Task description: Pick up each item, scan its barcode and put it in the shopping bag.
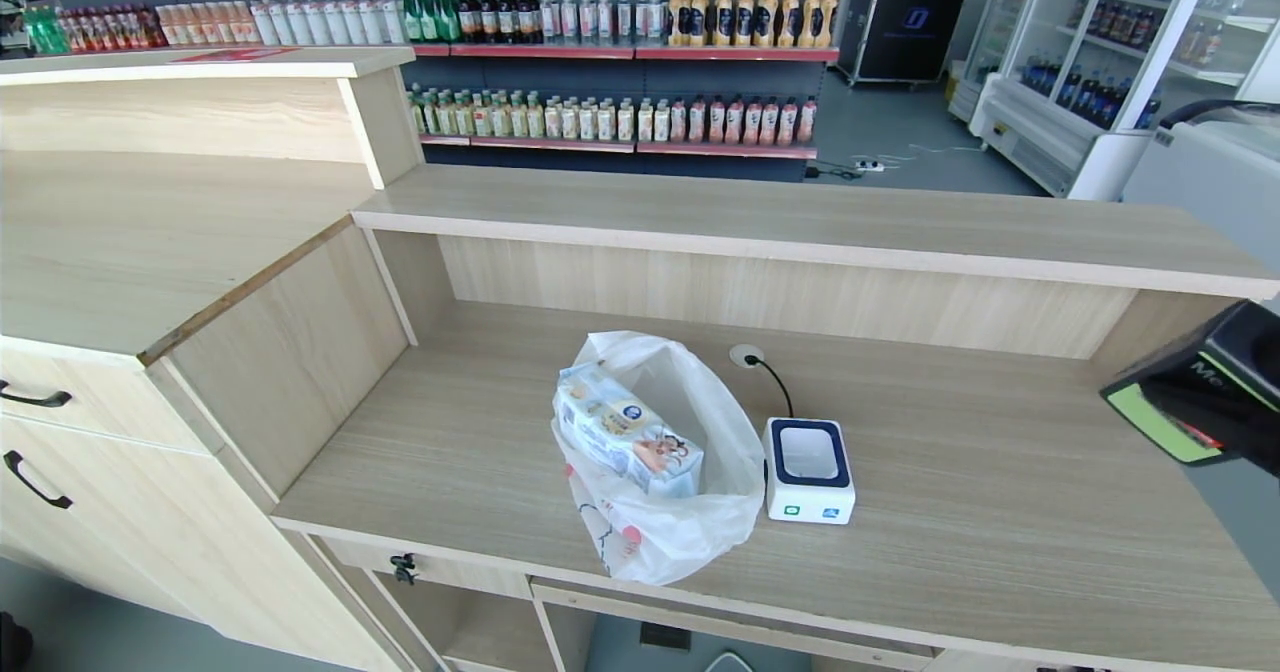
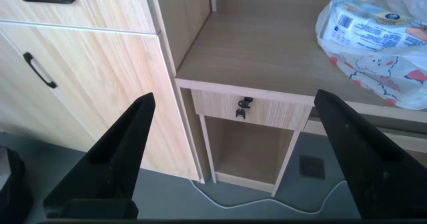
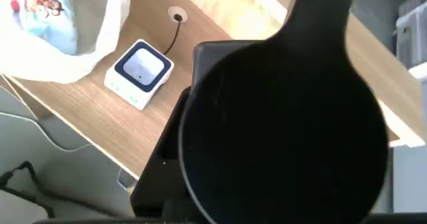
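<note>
A white plastic shopping bag [image 1: 700, 512] lies open on the wooden counter [image 1: 1000, 512] with a pale printed pack [image 1: 625, 432] inside it. Just right of the bag sits the white barcode scanner [image 1: 808, 470], window up. A black box with a green face [image 1: 1190, 397] hangs in the air over the counter's right end, and my right gripper [image 1: 1262, 404] at the picture's edge is shut on it. In the right wrist view the black box [image 3: 280, 131] hides the fingers, with the scanner [image 3: 140, 71] and bag [image 3: 73, 44] beyond. My left gripper [image 2: 233, 164] is open and holds nothing, well above counter height in front of the counter's left corner, away from the bag [image 2: 380, 64].
A raised ledge [image 1: 800, 222] runs along the counter's back, and a taller cabinet [image 1: 150, 242] closes off the left side. The scanner's cable enters a grommet [image 1: 745, 355]. A keyed drawer [image 2: 243, 107] sits under the counter's front edge. Bottle shelves and fridges stand far behind.
</note>
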Robot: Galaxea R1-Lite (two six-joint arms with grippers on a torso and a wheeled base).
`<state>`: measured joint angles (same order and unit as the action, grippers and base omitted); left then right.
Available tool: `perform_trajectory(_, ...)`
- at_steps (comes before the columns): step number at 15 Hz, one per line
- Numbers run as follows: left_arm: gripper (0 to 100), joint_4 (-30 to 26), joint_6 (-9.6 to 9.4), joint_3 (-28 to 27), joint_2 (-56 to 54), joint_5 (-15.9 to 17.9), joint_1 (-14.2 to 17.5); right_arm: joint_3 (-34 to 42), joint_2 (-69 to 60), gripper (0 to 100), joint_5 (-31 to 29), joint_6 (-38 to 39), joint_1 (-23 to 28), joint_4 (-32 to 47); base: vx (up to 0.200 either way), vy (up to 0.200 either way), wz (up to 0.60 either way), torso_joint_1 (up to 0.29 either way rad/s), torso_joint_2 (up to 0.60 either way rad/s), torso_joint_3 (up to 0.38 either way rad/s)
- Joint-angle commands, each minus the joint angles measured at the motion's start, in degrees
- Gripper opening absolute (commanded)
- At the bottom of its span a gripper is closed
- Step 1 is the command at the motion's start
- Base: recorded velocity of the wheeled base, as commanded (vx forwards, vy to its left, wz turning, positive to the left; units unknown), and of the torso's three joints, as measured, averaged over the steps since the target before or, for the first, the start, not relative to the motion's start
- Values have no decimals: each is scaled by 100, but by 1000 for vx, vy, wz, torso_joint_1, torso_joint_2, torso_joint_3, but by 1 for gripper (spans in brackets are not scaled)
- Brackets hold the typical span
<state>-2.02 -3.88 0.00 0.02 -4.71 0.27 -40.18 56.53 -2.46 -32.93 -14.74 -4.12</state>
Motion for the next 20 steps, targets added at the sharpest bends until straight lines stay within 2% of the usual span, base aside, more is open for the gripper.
perform_trajectory(1, 100, 0, 1, 0, -2, -4, 8, -122, 456, 0, 0, 709, 753, 87, 0, 0, 0, 0, 0, 0)
perform_trajectory(3, 100, 0, 1, 0, -2, -4, 0, -60, 464, 0, 0, 1482, 753, 96, 0, 0, 300, -1, 1, -1)
perform_trajectory(5, 100, 0, 1, 0, -2, -4, 0, -43, 491, 0, -17, 1886, 736, 113, 0, 0, 600, 0, 2, 5)
perform_trajectory(7, 100, 0, 1, 0, -2, -4, 8, -245, 834, 0, 18, 3099, 709, 131, 0, 0, 600, 5, 0, 5)
perform_trajectory(8, 100, 0, 1, 0, -2, -4, 8, -315, 1062, 0, 264, 3758, 753, 96, 0, 0, 600, 12, 2, 2)
perform_trajectory(10, 100, 0, 1, 0, -2, -4, 0, -174, 1519, 0, 1090, 4154, 1184, 78, 0, 0, 0, 0, 0, 0)
perform_trajectory(15, 100, 0, 1, 0, -2, -4, 0, -192, 2934, 0, 3841, 4084, 2678, -722, 0, 0, 0, 0, 0, 0)
perform_trajectory(18, 100, 0, 1, 0, -2, -4, 0, -174, 3303, 0, 4764, 3433, 3601, -669, 0, 0, 0, 0, 0, 0)
perform_trajectory(20, 100, 0, 1, 0, -2, -4, 0, -210, 3391, 0, 5107, 3425, 3882, -458, 0, 0, 0, 0, 0, 0)
